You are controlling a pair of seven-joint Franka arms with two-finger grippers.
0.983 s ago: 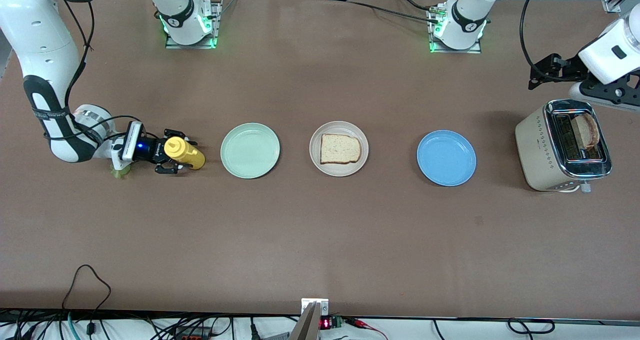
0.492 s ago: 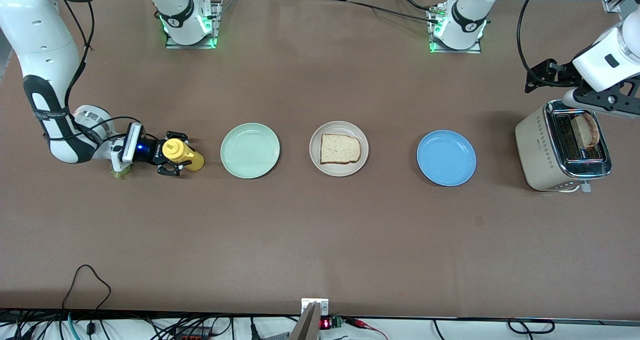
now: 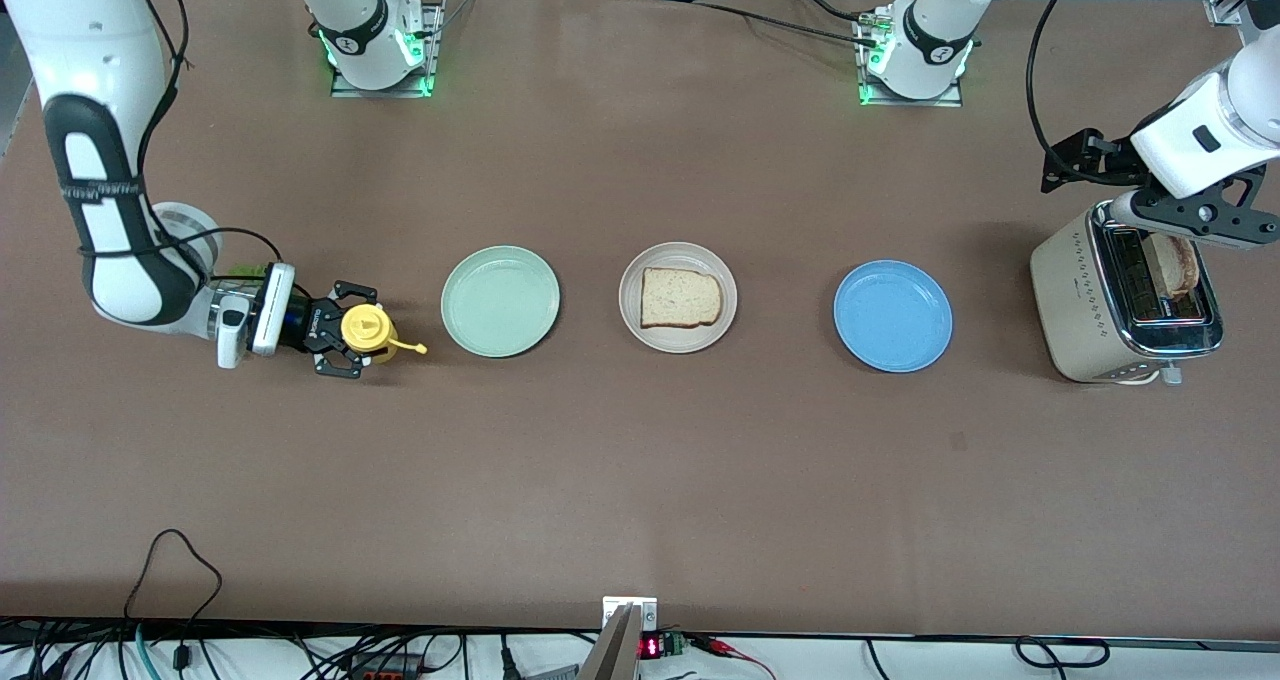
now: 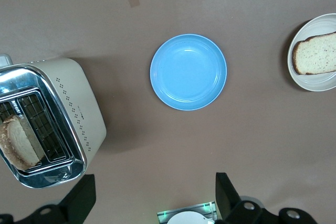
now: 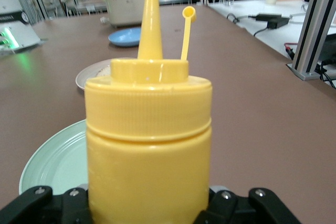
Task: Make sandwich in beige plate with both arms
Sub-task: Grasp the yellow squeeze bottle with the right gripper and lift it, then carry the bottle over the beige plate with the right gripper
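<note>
The beige plate [image 3: 632,322] sits mid-table with one slice of bread [image 3: 680,297] on it. A second slice [image 3: 1180,263] stands in a slot of the beige toaster [image 3: 1075,290] at the left arm's end. A green lettuce leaf [image 3: 243,272] shows partly beside the right arm's wrist. My right gripper [image 3: 350,330] is shut on a yellow squeeze bottle [image 5: 149,129], held upright with its cap flipped open. My left gripper [image 3: 1190,215] hangs over the toaster, open and empty; its fingers [image 4: 80,198] show wide apart in the left wrist view.
A mint-green plate [image 3: 500,301] lies between the bottle and the beige plate. A blue plate [image 3: 892,316] lies between the beige plate and the toaster. The arms' bases [image 3: 375,40] stand along the table's edge farthest from the front camera.
The right gripper has turned the yellow bottle from tilted to upright and shifted a little nearer the front camera. The left gripper has stayed over the toaster.
</note>
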